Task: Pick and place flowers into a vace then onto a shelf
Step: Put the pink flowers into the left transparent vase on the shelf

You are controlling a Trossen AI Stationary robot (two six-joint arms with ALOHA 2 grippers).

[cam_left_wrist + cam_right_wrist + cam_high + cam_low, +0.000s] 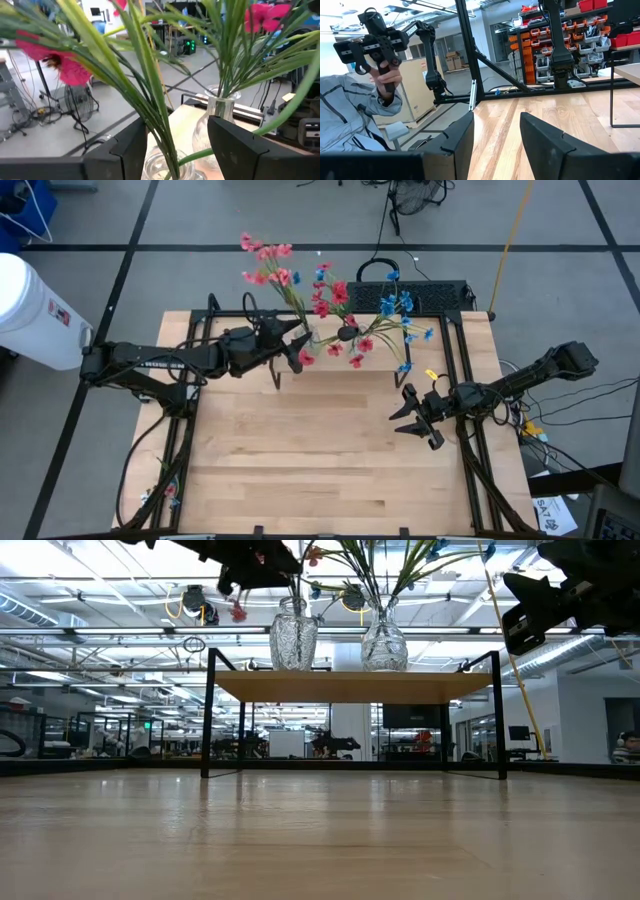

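Flowers (330, 305) stood in two glass vases on the shelf (350, 686), at the upper centre of the high view. In the low view we saw the left vase (293, 637) and the right vase (384, 642) side by side on the light-wood board, near its middle, both upright, with green stems rising out of the top of the frame. From above, the pink spray (268, 262) leaned to the upper left, the red blossoms (330, 295) sat in the centre, and the blue ones (397, 304) spread to the right.

We found the left gripper (297, 345) at the left vase, just left of centre in the high view. In its wrist view its dark fingers (127, 150) stood apart on either side of the stems (155, 110) and the vase mouth, released and not clamping them.

We saw the right gripper (415, 418) over bare table (300, 460) at the right of the high view, well apart from the shelf. Its fingers (455, 140) were parted with nothing between them. At the left of that wrist view a person (350, 120) in a grey sleeve held a black handheld controller (370, 42).
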